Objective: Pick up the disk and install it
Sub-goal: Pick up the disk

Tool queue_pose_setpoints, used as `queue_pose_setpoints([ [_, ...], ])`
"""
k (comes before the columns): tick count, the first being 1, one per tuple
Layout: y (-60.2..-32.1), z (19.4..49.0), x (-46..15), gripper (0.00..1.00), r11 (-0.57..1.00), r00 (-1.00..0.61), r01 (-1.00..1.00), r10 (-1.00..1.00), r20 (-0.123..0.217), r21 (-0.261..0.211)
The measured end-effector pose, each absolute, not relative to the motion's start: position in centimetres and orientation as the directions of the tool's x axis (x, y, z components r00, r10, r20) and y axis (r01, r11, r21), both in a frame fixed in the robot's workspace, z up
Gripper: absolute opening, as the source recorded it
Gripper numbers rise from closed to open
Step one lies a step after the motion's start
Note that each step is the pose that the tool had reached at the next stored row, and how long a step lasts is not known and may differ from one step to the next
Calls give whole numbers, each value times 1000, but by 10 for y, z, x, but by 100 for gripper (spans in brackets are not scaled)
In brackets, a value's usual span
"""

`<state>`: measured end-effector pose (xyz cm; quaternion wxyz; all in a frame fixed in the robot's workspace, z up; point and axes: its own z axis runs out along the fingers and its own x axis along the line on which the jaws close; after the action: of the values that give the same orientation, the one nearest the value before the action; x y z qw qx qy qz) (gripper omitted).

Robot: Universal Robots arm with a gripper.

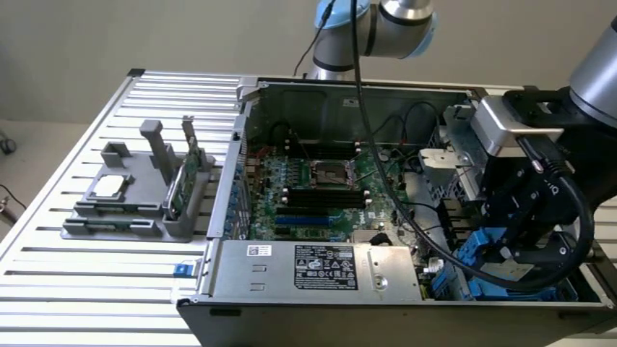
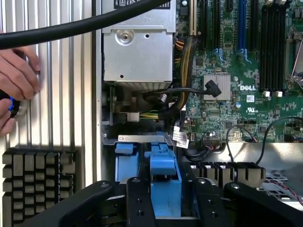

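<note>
The disk point(image 2: 165, 172) stands on its edge in the bay at one corner of the computer case point(image 1: 337, 90), near the silver power box point(image 2: 137, 52). Its blue plastic frame faces up. Most of the rest is hidden down in the bay and behind the black tool point(image 2: 169, 183).

The tool's fingers point(image 2: 138, 198) sit on either side of the blue frame. The tool looks spread and not pinching, since a dark gap shows between one finger and the frame.

A thick black cable point(image 2: 71, 28) crosses in front of the power box and covers part of it. A person's hand point(image 2: 16, 80) is cut off by the picture's edge. It lies on the surface point(image 1: 58, 289) outside the case, with its fingers around a small thing that glows blue.

The bay is a tight spot. The case wall is on one side, a second blue frame point(image 2: 124, 151) is just beside the disk, and black wires curl close by. The case has no lid, so the top is open. A grey holder point(image 1: 126, 210) sits on the exterior view's left, near the case.

The surface is made of long metal slats with grooves. The green board point(image 2: 236, 94) is flat and dotted with tiny parts. A black block point(image 2: 38, 184) is covered in square bumps.
</note>
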<state>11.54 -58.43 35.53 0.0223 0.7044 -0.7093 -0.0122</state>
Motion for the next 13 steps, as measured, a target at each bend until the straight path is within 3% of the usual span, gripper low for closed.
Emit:
queue_pose_setpoints([
  [8, -583, 365, 116, 38, 7, -4, -999, -998, 62, 48],
  [13, -579, 365, 120, 38, 4, 0, -999, -997, 73, 47],
])
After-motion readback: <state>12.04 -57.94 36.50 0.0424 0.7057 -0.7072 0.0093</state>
